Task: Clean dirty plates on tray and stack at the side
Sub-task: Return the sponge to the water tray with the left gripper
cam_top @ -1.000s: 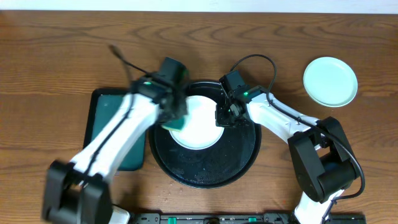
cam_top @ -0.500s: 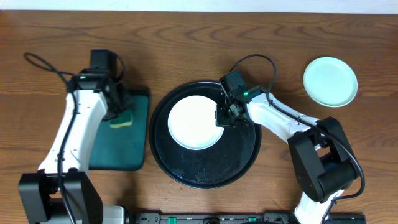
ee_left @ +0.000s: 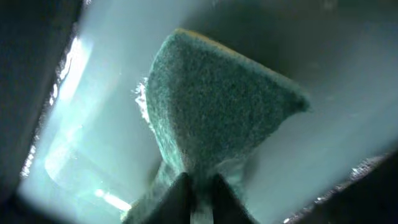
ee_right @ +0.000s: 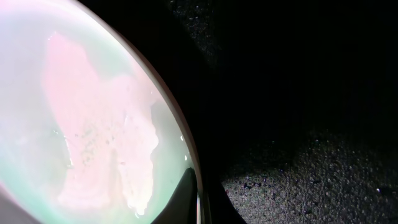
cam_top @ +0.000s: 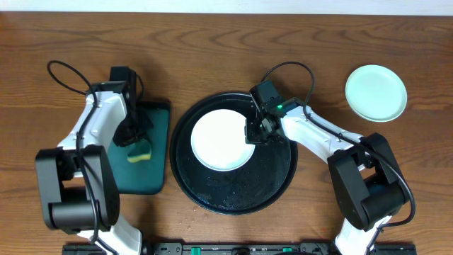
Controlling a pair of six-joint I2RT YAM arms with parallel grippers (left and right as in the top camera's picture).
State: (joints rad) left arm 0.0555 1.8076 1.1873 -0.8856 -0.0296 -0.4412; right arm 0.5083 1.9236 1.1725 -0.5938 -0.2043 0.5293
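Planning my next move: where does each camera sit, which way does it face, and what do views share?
Overhead: above the table, facing straight down at the black tray, white plate and both arms.
Left wrist: on the left arm, looking past the left gripper at the sponge on the teal tray.
Right wrist: on the right arm, looking past the right gripper at the white plate's rim and black tray.
Shared: overhead and right wrist both show the plate.
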